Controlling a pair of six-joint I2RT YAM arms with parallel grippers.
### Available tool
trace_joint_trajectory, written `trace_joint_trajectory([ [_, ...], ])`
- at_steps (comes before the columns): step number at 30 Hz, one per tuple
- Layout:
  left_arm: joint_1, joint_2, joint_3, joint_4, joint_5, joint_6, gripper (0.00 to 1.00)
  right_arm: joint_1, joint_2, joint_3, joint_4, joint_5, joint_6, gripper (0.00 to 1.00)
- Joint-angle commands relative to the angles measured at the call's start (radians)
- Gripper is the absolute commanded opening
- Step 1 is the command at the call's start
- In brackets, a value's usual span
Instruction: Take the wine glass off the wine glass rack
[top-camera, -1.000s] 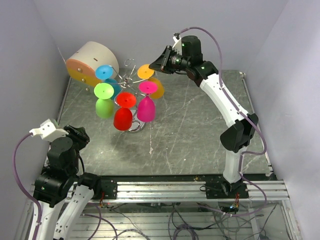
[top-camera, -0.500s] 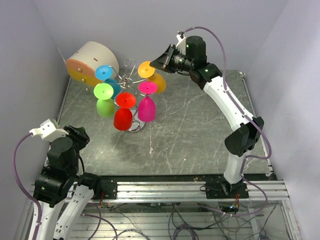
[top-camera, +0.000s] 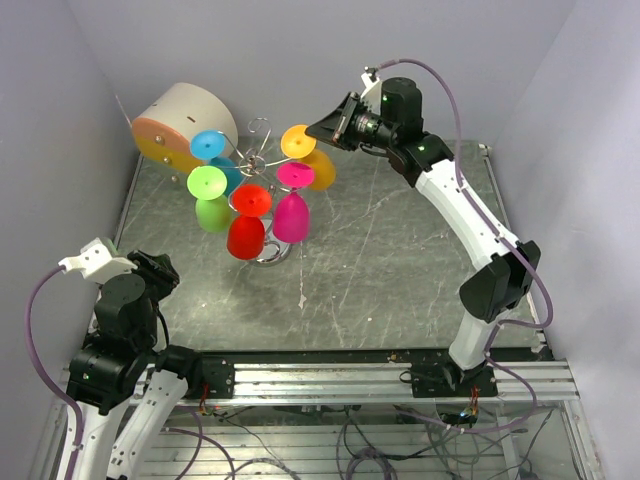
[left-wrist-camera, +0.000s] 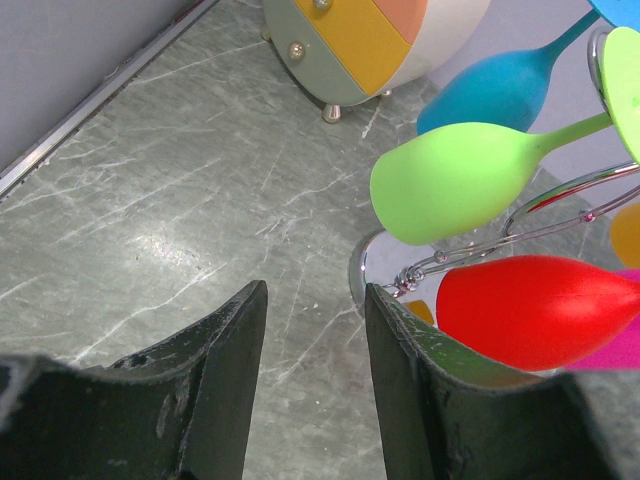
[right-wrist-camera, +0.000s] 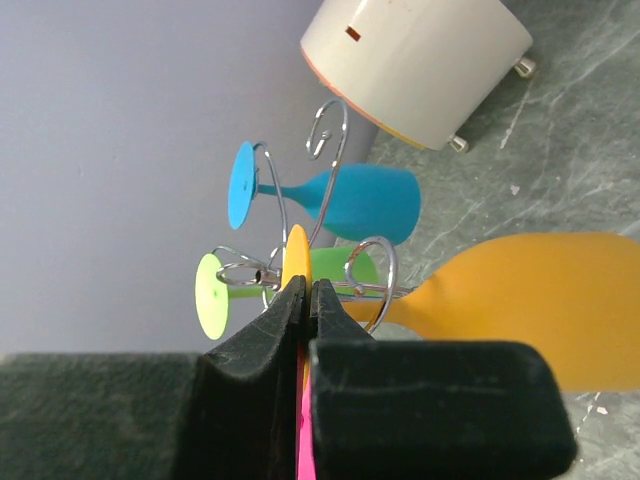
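Orange wine glass (top-camera: 318, 172) hangs bowl-down on the wine glass rack (top-camera: 262, 140); I hold its foot edge-on in the closed right gripper (right-wrist-camera: 305, 290) to slide it off the hook; left gripper (left-wrist-camera: 312, 300) rests open

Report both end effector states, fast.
Left end effector: open, empty.
Right end effector: closed on the orange wine glass, at its foot.
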Motion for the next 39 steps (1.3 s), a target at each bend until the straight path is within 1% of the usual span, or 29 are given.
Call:
trace_joint_trajectory([
  [1,-0.009,0.000,0.011,0.029,-0.003,0.002,0.55,-0.001,-0.045,-0.032,0.070,-0.051,0.018,0.00],
  [4,-0.009,0.003,0.011,0.030,-0.004,0.003,0.54,-0.001,-0.041,-0.036,0.079,-0.089,0.025,0.00],
  [9,-0.009,0.004,0.011,0.030,-0.004,0.002,0.54,0.011,-0.030,-0.022,0.066,-0.094,0.008,0.00],
  [15,-0.008,0.003,0.011,0.028,-0.007,0.002,0.54,0.023,0.031,0.048,0.056,-0.103,0.000,0.00],
  [25,-0.009,-0.003,0.013,0.026,-0.012,0.001,0.55,0.030,0.128,0.145,0.070,-0.072,-0.014,0.00],
  [29,-0.009,-0.008,0.014,0.024,-0.015,-0.001,0.55,0.030,0.162,0.165,0.121,-0.059,-0.006,0.00],
  [34,-0.009,-0.015,0.015,0.024,-0.017,-0.001,0.57,0.028,0.201,0.231,0.112,-0.009,-0.025,0.00],
  [39,-0.009,-0.016,0.018,0.029,-0.001,0.010,0.67,0.011,0.154,0.203,0.107,0.093,-0.084,0.00],
])
